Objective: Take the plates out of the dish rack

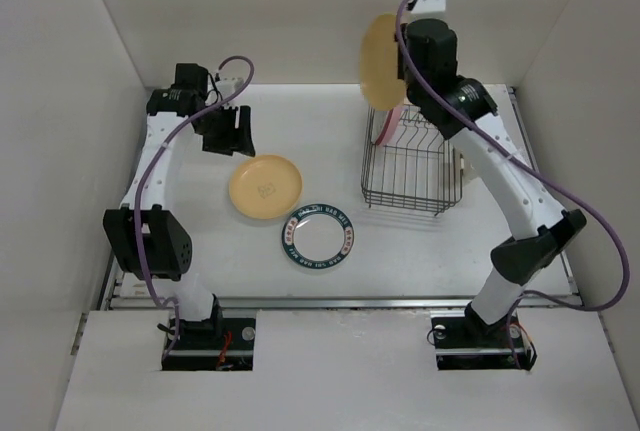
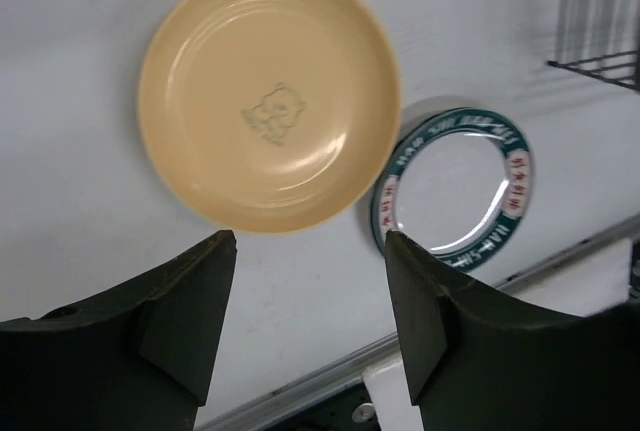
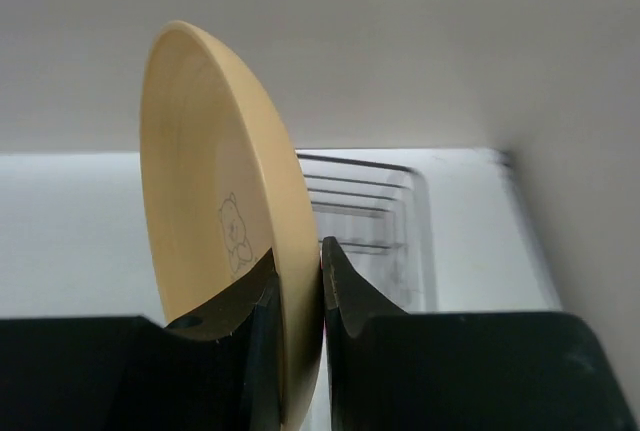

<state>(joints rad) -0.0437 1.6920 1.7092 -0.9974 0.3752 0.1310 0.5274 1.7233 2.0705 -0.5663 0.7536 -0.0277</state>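
My right gripper (image 3: 298, 271) is shut on the rim of a cream plate (image 1: 381, 61) and holds it on edge, high above the dark wire dish rack (image 1: 410, 166); the plate (image 3: 215, 211) has a small bear drawing. A pink plate (image 1: 384, 127) stands in the rack's back left. A yellow plate (image 1: 264, 186) lies flat on the table, and a white plate with a dark green decorated rim (image 1: 319, 235) lies in front of it. My left gripper (image 2: 310, 251) is open and empty, hovering above the yellow plate (image 2: 268, 98) and the green-rimmed plate (image 2: 455, 189).
White walls enclose the table on the left, back and right. The rack's corner (image 2: 600, 21) shows in the left wrist view. A metal rail (image 1: 340, 301) runs along the table's near edge.
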